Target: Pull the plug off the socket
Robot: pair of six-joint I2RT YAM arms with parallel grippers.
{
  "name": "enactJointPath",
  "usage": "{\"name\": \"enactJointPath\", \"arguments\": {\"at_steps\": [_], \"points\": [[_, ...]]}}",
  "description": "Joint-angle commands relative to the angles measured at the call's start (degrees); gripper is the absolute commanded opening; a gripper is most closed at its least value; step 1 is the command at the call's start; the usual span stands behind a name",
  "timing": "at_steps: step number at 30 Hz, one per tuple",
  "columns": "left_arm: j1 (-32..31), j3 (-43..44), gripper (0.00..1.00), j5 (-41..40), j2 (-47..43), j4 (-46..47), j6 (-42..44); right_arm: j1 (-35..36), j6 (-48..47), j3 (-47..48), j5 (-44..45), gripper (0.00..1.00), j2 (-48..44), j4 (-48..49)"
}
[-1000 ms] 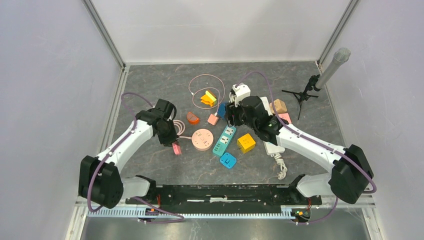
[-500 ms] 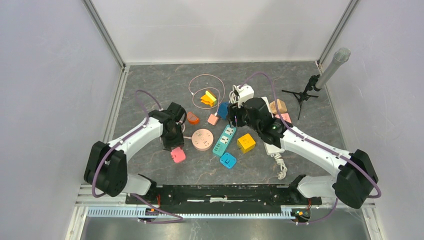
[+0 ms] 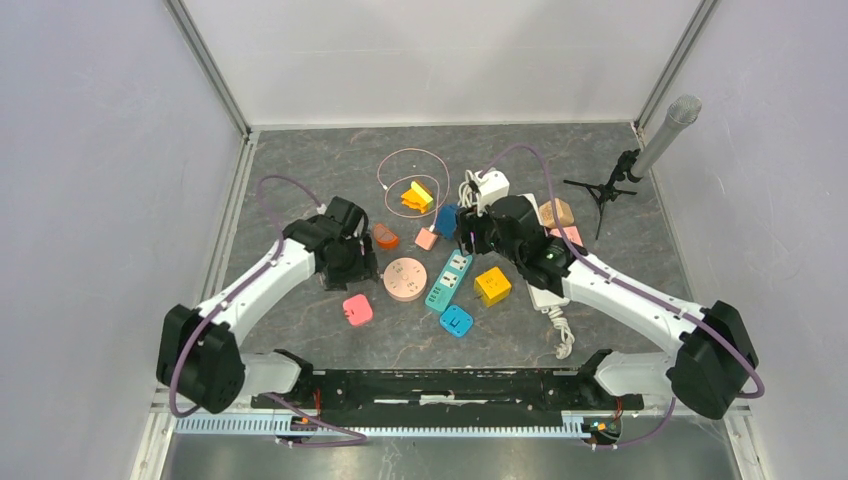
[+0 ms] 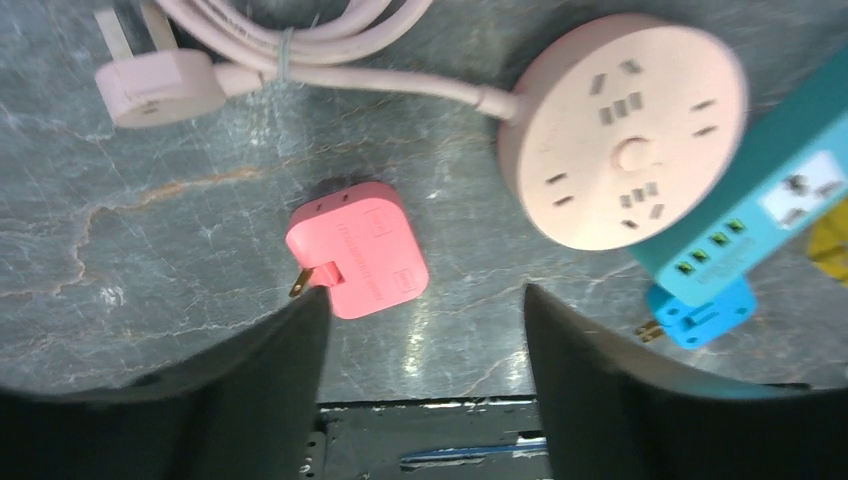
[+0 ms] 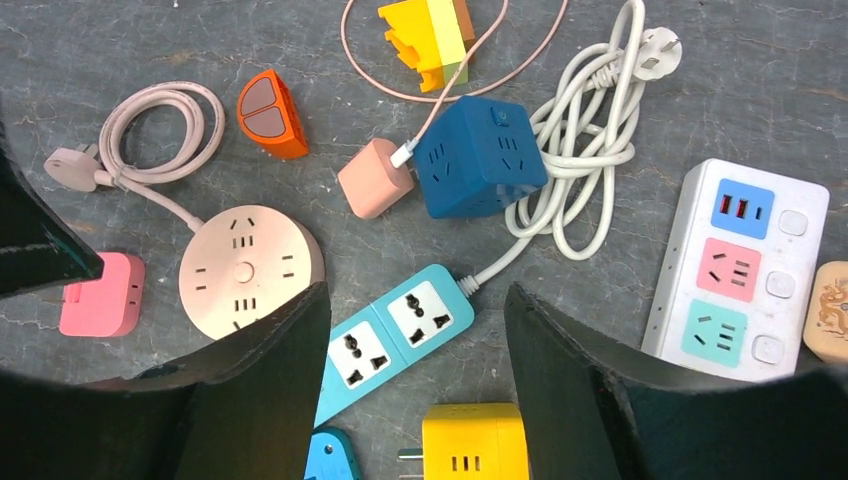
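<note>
Seemingly freed already, the pink plug [image 4: 360, 250] lies on the worktop [image 4: 150, 250] near the round socket [image 4: 625, 130], so the left gripper [image 4: 422, 295], jaws wide and empty, should rise straight up without nudging it, the right gripper [image 5: 415, 300] likewise gaping empty.

I'm looking at loads of clutter on this grey table [image 3: 300, 180]. From the top view, a teal power strip [image 3: 449, 280] is sitting around the middle. A yellow cube adapter [image 3: 492, 286] is lying at its 3 o'clock and a small blue adapter [image 3: 456, 321] at its 6. At its 12, a navy cube socket [image 3: 446, 219] is resting just beside a peach charger [image 3: 427, 238]. An orange half-round adapter [image 3: 386, 236] is sitting at the charger's 9. In my right wrist view, a white cord [image 5: 590, 110] is lying coiled at the navy cube's 2 o'clock. A microphone [image 3: 668, 135] is leaning in the table's 2 o'clock corner.
</note>
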Motion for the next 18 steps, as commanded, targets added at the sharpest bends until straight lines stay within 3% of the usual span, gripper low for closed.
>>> {"name": "enactJointPath", "arguments": {"at_steps": [1, 3, 11, 18], "points": [[-0.2, 6.1, 0.89, 1.0, -6.6, 3.2, 3.2, -0.4, -1.7, -0.5, 2.6, 0.70, -3.7, -1.3], [-0.2, 7.7, 0.99, 0.5, -10.0, 5.2, 3.6, -0.5, -3.1, -0.4, 5.4, 0.72, -5.5, -3.4], [-0.2, 17.2, 1.00, -5.8, -19.4, 6.2, 7.6, -0.5, -9.8, 1.9, 20.5, 0.78, -17.7, -13.4], [-0.2, 19.8, 1.00, -17.0, -28.2, 3.6, 11.4, -0.5, -11.5, 9.6, 26.6, 0.85, -29.4, -22.6]]}}
